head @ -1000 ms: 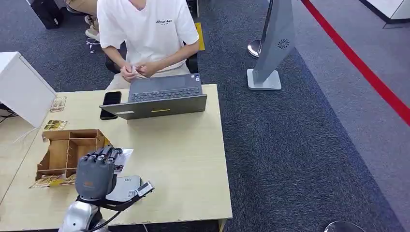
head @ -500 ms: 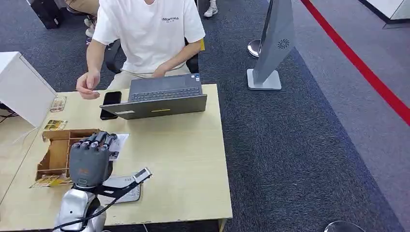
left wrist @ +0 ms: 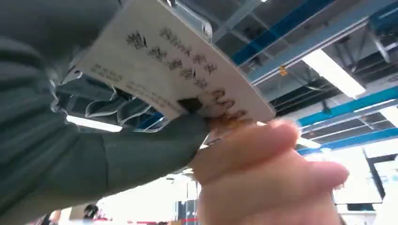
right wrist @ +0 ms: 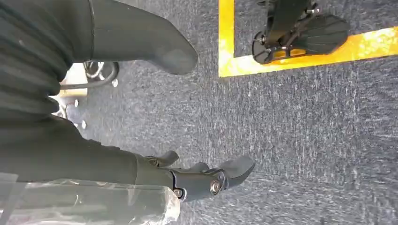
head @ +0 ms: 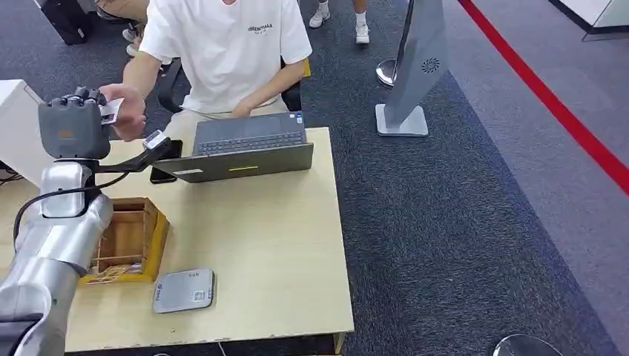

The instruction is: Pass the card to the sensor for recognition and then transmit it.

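Silver-armed left hand [head: 73, 127] had risen from low over the table beside the grey sensor [head: 184, 290] and moved across the table, thumb still pinching the white card [left wrist: 173, 70]. Meanwhile, a seated person's hand [head: 127, 111] had reached over and gripped the card, so the handover looked underway. Right hand [right wrist: 206, 180] hung, fingers loosely apart.

card [left wrist: 173, 70] print blurred, person's hand [left wrist: 267, 178] cut off

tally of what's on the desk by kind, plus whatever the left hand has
Laptop: 1
Phone: 1, half hidden behind the left hand's mount
Wooden divider box: 1
Grey sensor pad: 1
Card: 1, off the desk, pinched in the left hand with a person's hand on it too
Total: 5
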Robot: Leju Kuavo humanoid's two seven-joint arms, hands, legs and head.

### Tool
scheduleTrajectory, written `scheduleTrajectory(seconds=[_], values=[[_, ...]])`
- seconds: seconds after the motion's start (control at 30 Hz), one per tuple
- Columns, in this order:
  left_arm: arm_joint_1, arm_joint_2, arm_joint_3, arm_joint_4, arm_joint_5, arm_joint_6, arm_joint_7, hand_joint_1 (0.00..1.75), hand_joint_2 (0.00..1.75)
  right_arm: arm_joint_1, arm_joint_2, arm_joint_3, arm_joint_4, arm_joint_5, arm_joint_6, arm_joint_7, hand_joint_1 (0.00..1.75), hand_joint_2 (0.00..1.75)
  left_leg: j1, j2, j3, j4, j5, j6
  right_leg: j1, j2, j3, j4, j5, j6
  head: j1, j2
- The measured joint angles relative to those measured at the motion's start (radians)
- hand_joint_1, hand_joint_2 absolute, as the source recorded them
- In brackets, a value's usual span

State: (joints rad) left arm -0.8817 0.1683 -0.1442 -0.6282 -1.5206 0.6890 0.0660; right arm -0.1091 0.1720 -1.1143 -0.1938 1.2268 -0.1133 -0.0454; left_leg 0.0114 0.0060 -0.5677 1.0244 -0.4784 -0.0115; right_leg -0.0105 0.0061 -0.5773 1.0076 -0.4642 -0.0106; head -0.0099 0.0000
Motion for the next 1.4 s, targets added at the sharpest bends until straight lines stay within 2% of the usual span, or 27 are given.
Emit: scheduleTrajectory(seconds=[0.13,0.27,0.93,0.97,1.4], values=[[-0.035,0.007,0.0,0.102,-0.013,0.0,0.026,1.75,1.75,-0.002,0.001,0.006,0.002,0.001,0.004,-0.011,0.0,1.75,0.0,0.0,-0.001,0.0,0.0,0.0,0.0,0.0,-0.001,0.0,0.0,0.0,0.0,0.0],[-0.042,0.012,0.0,0.145,-0.02,-0.003,0.03,1.75,1.75,-0.002,0.001,0.012,0.002,0.001,0.006,-0.017,0.0,1.75,0.0,0.0,-0.002,0.0,0.0,0.0,0.0,0.0,-0.001,0.0,0.0,0.0,0.001,0.0],[-0.052,0.022,0.0,0.192,-0.028,-0.003,0.03,1.75,1.75,-0.002,0.002,0.021,0.003,0.002,0.004,-0.02,0.0,1.75,0.0,0.0,-0.004,0.001,0.0,0.0,0.0,0.0,-0.003,0.0,0.0,0.0,0.0,0.0],[-0.052,0.022,0.0,0.193,-0.028,-0.003,0.03,0.0,1.75,-0.002,0.002,0.021,0.003,0.002,0.004,-0.021,0.0,1.75,0.0,0.0,-0.004,0.001,0.0,0.0,0.0,0.0,-0.003,0.0,0.0,0.0,0.001,0.0],[-0.044,0.021,0.001,0.196,-0.024,0.007,0.009,0.0,1.75,-0.001,0.007,0.021,0.005,-0.002,-0.001,-0.035,0.0,1.75,0.0,0.0,-0.004,0.001,0.0,0.0,0.0,-0.001,-0.003,0.0,0.0,0.0,0.0,0.0]])
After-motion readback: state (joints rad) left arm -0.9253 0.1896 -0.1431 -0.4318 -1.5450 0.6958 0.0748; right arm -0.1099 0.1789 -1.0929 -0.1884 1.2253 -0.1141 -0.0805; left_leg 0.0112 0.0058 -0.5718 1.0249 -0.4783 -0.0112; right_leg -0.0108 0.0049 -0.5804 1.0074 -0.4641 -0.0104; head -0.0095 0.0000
